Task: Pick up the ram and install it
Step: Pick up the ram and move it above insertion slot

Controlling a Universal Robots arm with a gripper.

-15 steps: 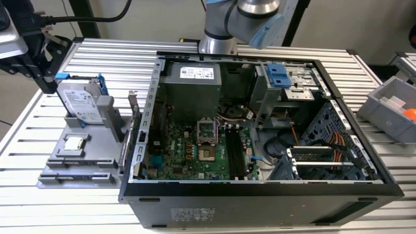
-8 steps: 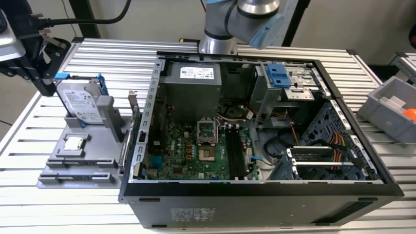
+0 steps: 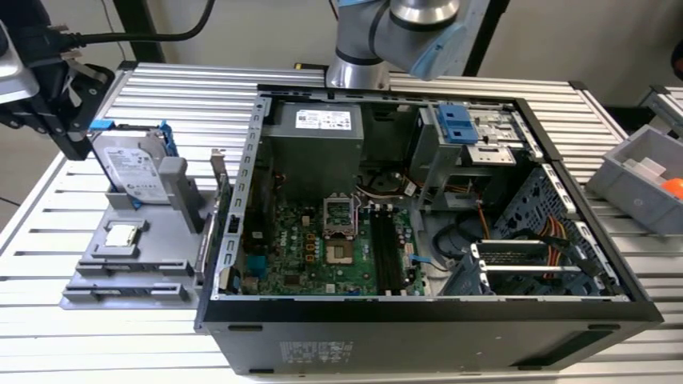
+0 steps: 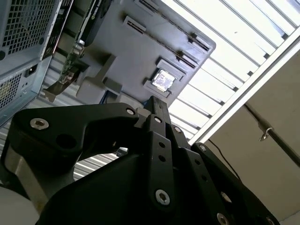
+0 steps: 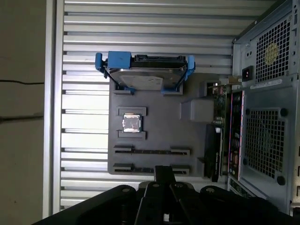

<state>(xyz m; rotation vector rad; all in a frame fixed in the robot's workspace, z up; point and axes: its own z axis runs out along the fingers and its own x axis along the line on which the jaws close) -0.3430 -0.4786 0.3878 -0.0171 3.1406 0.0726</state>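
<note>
The ram is in view. My black gripper (image 3: 70, 144) hangs at the exterior view's left, over the far end of the grey parts holder (image 3: 160, 268). In both wrist views its fingertips (image 5: 164, 171) (image 4: 157, 102) meet in one narrow bar, shut, with nothing seen between them. The tip sits over the holder, whose two long slotted rests (image 5: 152, 151) hold the ram. The open computer case (image 3: 427, 312) lies in the middle, its green motherboard showing dark memory slots (image 3: 389, 248).
On the holder (image 5: 187, 154) stand a silver hard drive in a blue frame (image 3: 133, 164) (image 5: 145, 77), a small square processor chip (image 3: 123, 234) (image 5: 131, 123) (image 4: 163, 79) and an upright green card (image 5: 218, 136) by the case wall. A grey bin (image 3: 641, 180) sits at the exterior view's right.
</note>
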